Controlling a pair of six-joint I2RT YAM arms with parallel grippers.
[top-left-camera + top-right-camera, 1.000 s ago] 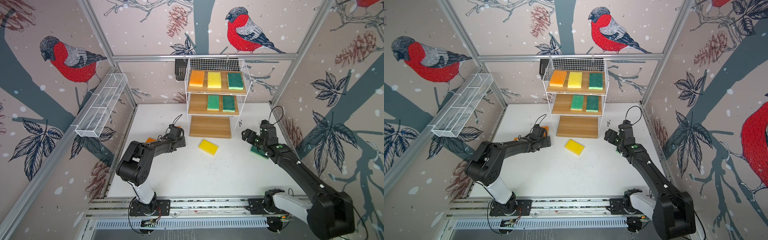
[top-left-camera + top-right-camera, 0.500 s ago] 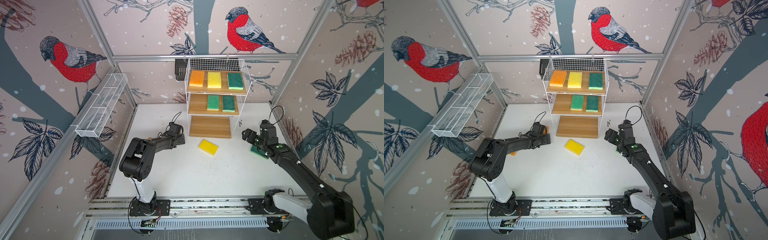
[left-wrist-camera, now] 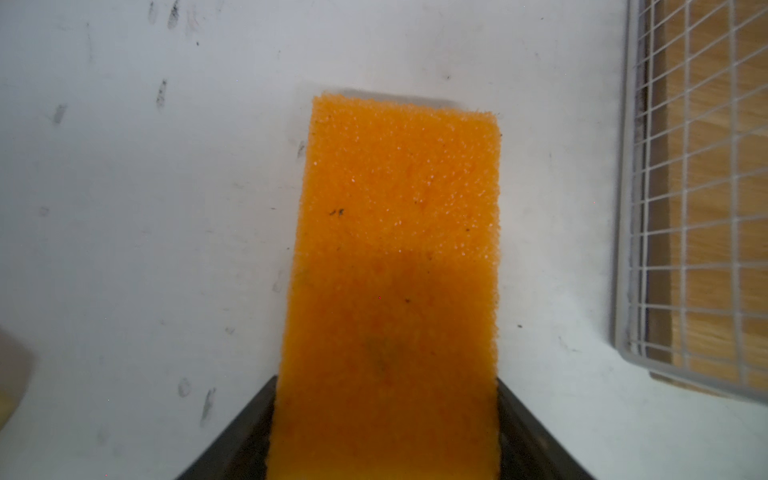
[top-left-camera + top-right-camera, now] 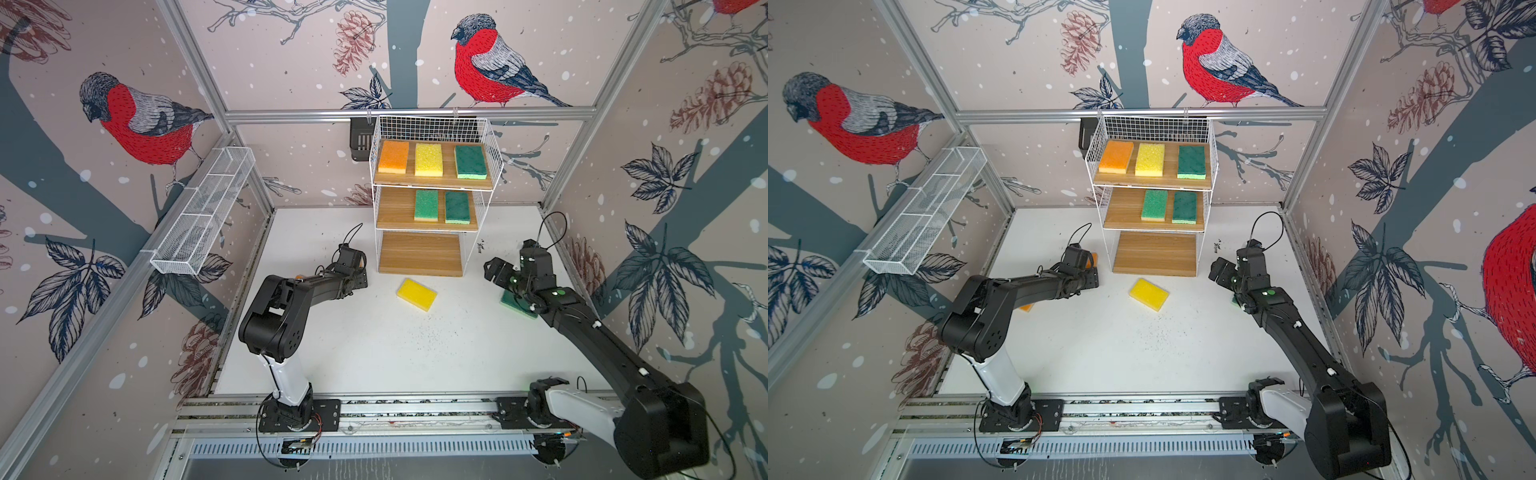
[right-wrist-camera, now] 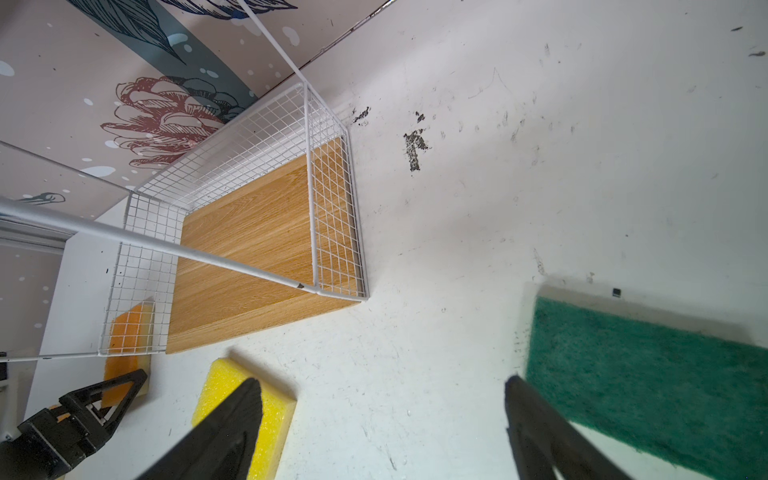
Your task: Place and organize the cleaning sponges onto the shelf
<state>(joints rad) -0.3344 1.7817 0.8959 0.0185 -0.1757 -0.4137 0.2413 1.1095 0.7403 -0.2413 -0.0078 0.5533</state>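
Note:
An orange sponge lies flat on the white table just left of the shelf. My left gripper is closing on it, one finger against each long side. Only a sliver of this sponge shows in a top view. A yellow sponge lies in front of the shelf's bare bottom board. My right gripper hovers open over bare table between it and a green sponge. The top board holds orange, yellow and green sponges, the middle board two green ones. Another orange sponge peeks from under the left arm.
A long white mesh trough hangs on the left wall. A small black basket hangs behind the shelf's top left corner. The arms' base rail runs along the front edge. Dark crumbs dot the table.
My left gripper's jaws have closed in on the orange sponge, and the left arm's elbow has shifted a little. The right arm has not moved.

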